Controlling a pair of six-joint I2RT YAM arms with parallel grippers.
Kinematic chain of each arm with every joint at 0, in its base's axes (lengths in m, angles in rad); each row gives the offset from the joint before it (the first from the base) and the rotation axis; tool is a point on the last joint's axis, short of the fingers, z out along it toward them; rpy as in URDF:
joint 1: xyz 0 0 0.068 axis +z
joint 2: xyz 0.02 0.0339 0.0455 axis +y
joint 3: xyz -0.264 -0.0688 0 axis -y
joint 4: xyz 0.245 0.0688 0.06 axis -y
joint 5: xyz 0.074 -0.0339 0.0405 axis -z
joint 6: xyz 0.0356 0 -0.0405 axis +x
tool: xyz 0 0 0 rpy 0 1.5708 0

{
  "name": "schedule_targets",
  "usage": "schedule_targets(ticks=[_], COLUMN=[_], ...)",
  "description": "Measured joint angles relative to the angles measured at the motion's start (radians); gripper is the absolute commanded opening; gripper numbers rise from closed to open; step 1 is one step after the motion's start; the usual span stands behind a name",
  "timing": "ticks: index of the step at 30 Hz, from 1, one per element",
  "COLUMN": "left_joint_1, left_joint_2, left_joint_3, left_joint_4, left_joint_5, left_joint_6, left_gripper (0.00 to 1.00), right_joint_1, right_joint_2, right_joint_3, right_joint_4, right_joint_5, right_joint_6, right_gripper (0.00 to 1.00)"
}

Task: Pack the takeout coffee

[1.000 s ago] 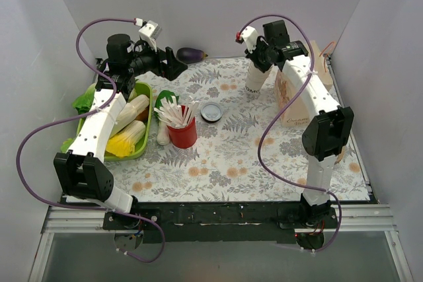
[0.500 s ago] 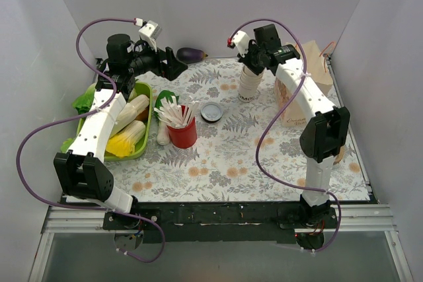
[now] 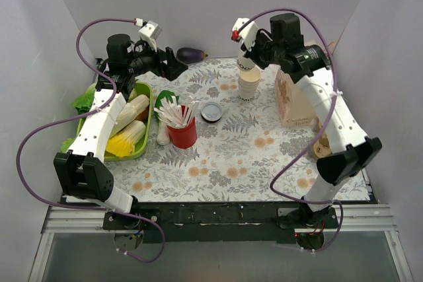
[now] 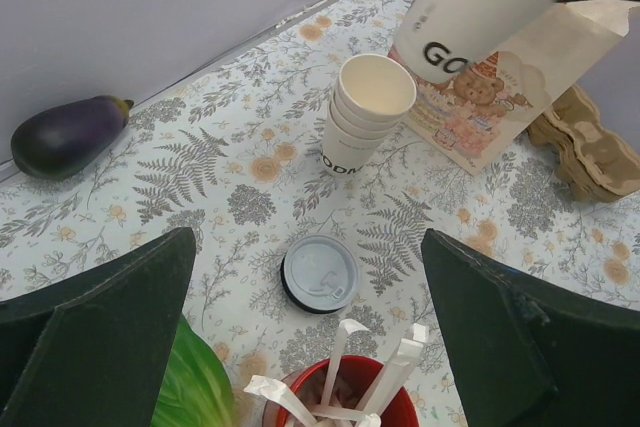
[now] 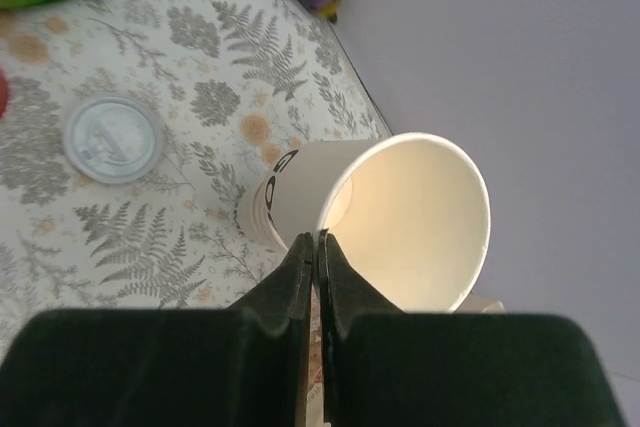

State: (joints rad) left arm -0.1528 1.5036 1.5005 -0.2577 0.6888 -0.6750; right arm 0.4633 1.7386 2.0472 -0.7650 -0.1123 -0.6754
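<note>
The cup (image 5: 410,217) hangs in the air over the far side of the bench (image 3: 251,163), above the stack (image 3: 248,89) of like cups. The right end effector (image 5: 312,242) holds it, its fingers nearly together and nipping only the thin rim wall. The cup is tilted, open and bare of any lid.

That pinch looks like the weak point. A grip on one edge of soft paper could let the cup swing, slide out or crease at the rim if the arm moves sharply. A creased rim would probably not take a lid well. The pale, dark-rimmed lid (image 3: 211,111) lies flat on the bench, apart from the cup. If the cup goes into the bag (image 3: 294,104) as it is, the coffee would be packed uncapped. The bag stands just beside the stack, so a wide sweep of the arm could tip either over.

Only the right wrist view shows the grip on the rim and the empty inside of the cup. The left wrist view clearly shows how far the cup leans, and the cardboard trays (image 4: 590,147) beyond the bag. It also shows the left end effector (image 3: 175,64) spread wide and holding nothing. The top view adds the whole layout, with the left arm parked back near the eggplant (image 3: 192,53), well apart from the cup.
</note>
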Motion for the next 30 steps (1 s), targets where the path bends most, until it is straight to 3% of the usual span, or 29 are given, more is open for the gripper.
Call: schedule_targets(ticks=[4, 9, 15, 23, 30], left_joint_1=[0.0, -0.002, -0.045, -0.194, -0.227], left_joint_2=[0.0, 0.0, 0.0, 0.0, 0.0], left_joint_3=[0.0, 0.0, 0.0, 0.0, -0.001], left_joint_4=[0.0, 0.0, -0.012, -0.038, -0.051], left_joint_5=[0.003, 0.002, -0.041, -0.164, -0.236], left_joint_6=[-0.003, -0.003, 0.04, 0.07, 0.065], left_gripper=[0.98, 0.98, 0.98, 0.98, 0.98], right_joint_1=[0.026, 0.104, 0.203, 0.242, 0.301], right_joint_2=[-0.146, -0.414, -0.549, -0.587, -0.626], right_joint_3=[-0.077, -0.496, -0.925, -1.054, -1.17], right_joint_4=[-0.034, -0.05, -0.035, 0.051, 0.117], right_joint_5=[-0.121, -0.221, -0.238, -0.291, -0.318], right_joint_6=[-0.042, -0.175, -0.333, -0.408, -0.445], right_gripper=[0.01, 0.01, 0.01, 0.01, 0.01])
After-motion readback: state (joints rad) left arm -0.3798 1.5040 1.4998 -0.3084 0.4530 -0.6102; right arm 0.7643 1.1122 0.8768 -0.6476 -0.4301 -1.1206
